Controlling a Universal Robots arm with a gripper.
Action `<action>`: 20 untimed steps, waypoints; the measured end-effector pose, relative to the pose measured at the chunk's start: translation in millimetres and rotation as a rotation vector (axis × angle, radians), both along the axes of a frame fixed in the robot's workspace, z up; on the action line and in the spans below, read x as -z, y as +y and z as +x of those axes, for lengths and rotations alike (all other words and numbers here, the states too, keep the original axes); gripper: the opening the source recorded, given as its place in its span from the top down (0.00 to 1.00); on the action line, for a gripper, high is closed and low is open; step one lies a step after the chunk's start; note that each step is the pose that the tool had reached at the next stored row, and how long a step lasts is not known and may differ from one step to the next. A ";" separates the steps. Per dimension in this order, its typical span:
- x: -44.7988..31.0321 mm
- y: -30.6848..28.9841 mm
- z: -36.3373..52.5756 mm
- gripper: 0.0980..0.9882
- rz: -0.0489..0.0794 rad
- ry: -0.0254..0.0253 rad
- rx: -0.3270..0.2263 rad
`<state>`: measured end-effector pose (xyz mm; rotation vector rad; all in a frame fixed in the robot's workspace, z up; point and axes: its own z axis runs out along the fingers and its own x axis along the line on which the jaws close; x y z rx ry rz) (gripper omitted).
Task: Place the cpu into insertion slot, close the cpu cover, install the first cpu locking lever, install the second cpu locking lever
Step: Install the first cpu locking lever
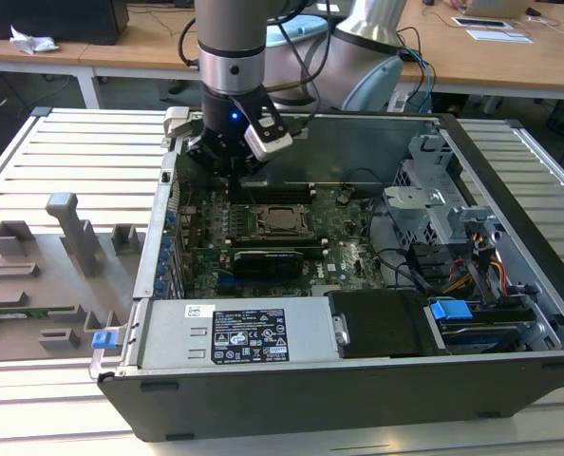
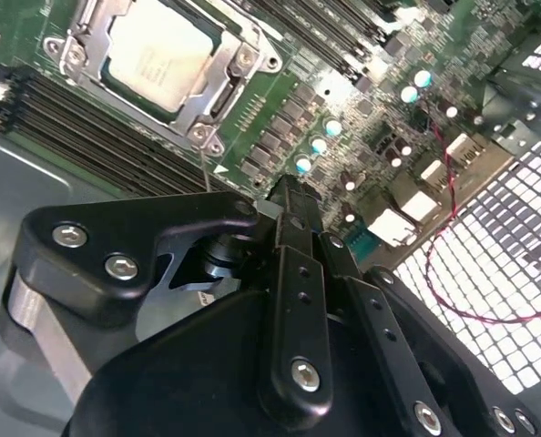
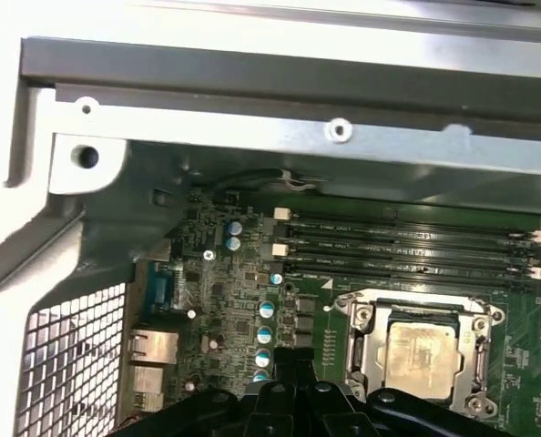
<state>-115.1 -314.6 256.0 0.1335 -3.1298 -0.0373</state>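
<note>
— So, where is the chip [image 1: 283, 220]?

— Lying flat in the socket [image 3: 423, 315], about the middle of the green board [image 1: 344, 255] inside the open computer case [image 1: 310, 394]. The silver frame [image 3: 369, 350] lies down around it, and the chip's pale top [image 2: 157, 56] [image 3: 423, 357] shows through the frame's window in both wrist views. Long black memory slots [image 3: 407, 238] run just beside the socket.

— And the claw [image 1: 230, 169]?

— Well apart from the chip. In the exterior view it hangs over the board's corner on the exterior view's left, close to the case's wall. In the second wrist view the claw [image 2: 289, 193] is near the small round cans [image 2: 318, 146] between the socket and the case's meshed wall [image 2: 507, 273].

— Spread, or pinching something?

— Pressed together, as far as the claw [image 3: 293, 362] shows in the first wrist view, with nothing in it.
</note>
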 end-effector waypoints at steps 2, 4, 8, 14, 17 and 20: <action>0.0 0.1 -2.6 0.99 0.000 0.0000 0.000; 0.1 0.4 -5.4 0.99 0.000 -0.0001 0.000; 0.0 3.9 -9.4 0.99 0.000 0.0001 0.000; 0.0 13.0 -11.8 0.99 0.000 -0.0001 0.000; 0.3 28.6 -1.8 0.99 0.000 0.0001 0.000; 0.5 28.7 7.4 0.99 0.000 0.0002 0.000</action>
